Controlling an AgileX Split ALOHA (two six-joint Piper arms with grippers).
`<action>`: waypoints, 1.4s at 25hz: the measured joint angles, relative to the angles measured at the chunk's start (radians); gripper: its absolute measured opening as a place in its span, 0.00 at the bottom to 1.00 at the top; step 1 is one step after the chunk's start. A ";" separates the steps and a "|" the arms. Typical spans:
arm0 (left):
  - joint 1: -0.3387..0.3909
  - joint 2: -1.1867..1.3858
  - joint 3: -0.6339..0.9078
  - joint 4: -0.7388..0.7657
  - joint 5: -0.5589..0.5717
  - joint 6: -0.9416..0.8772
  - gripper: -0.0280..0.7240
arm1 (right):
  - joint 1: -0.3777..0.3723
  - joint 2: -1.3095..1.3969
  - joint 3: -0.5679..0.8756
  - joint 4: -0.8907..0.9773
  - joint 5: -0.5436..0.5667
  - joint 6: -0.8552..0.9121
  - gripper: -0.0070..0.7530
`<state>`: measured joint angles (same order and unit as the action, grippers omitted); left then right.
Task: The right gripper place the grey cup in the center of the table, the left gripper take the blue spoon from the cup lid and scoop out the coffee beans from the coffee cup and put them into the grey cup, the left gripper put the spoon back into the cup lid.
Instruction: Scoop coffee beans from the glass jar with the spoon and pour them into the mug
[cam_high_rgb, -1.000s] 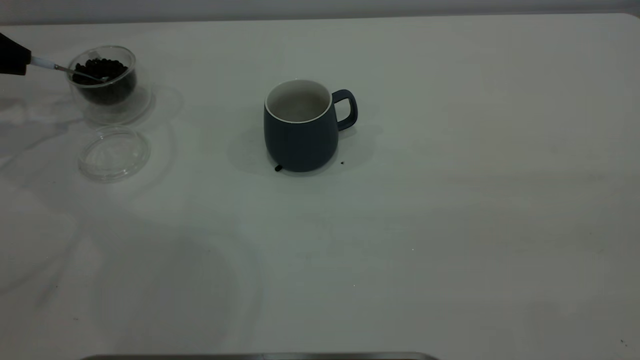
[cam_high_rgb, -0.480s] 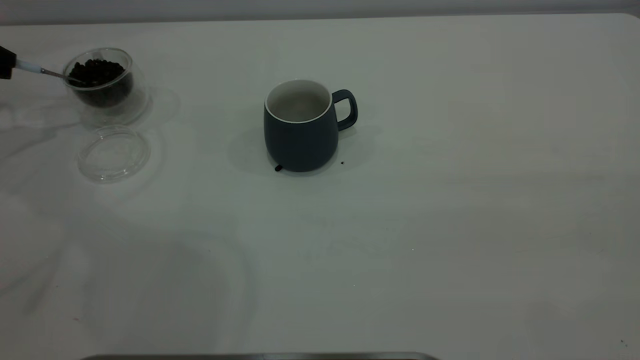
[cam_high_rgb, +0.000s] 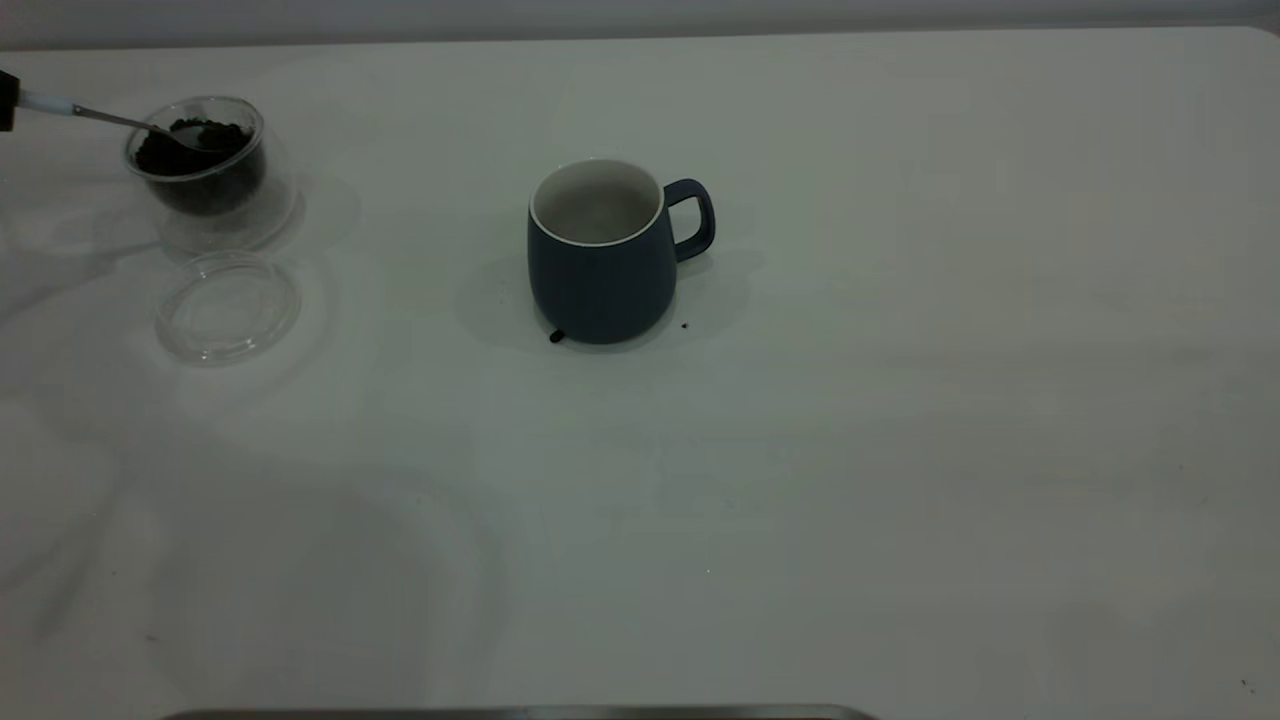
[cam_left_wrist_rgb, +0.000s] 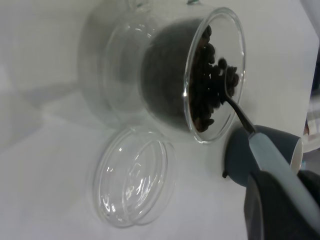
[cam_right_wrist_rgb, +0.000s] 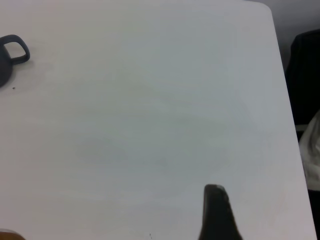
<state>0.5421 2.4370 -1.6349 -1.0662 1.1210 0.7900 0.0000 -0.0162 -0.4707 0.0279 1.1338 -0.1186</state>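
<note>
At the table's far left edge, my left gripper (cam_high_rgb: 6, 100) (cam_left_wrist_rgb: 280, 210) is shut on the pale handle of the blue spoon (cam_high_rgb: 45, 103) (cam_left_wrist_rgb: 270, 160). The spoon's metal bowl lies among the coffee beans (cam_high_rgb: 200, 140) (cam_left_wrist_rgb: 205, 95) inside the clear coffee cup (cam_high_rgb: 205, 165) (cam_left_wrist_rgb: 125, 75), which stands upright. The empty cup lid (cam_high_rgb: 228, 307) (cam_left_wrist_rgb: 134, 176) lies flat just in front of it. The grey cup (cam_high_rgb: 600, 270) (cam_right_wrist_rgb: 12, 52) stands upright mid-table, handle to the right. My right gripper (cam_right_wrist_rgb: 216, 215) shows only as a dark tip over bare table, far from the mug.
A stray bean (cam_high_rgb: 556, 337) lies against the mug's front base, and a dark speck (cam_high_rgb: 684, 325) to its right. The white table (cam_high_rgb: 900, 450) stretches bare to the right and front. A dark bar (cam_high_rgb: 520, 713) runs along the near edge.
The left gripper has drawn back to the left and risen a little. The spoon's neck now slopes up out of the glass cup, and the cup still stands upright. The mug has not moved.
</note>
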 joint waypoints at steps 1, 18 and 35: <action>0.000 0.000 0.000 0.000 0.002 0.000 0.21 | 0.000 0.000 0.000 0.000 0.000 0.000 0.62; 0.053 0.000 0.000 -0.032 0.038 0.045 0.21 | 0.000 0.000 0.000 0.000 0.000 0.000 0.62; 0.056 0.000 0.000 -0.070 0.038 0.046 0.21 | 0.000 0.000 0.000 0.000 0.000 0.000 0.62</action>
<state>0.5983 2.4370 -1.6349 -1.1366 1.1592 0.8364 0.0000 -0.0162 -0.4707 0.0279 1.1338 -0.1186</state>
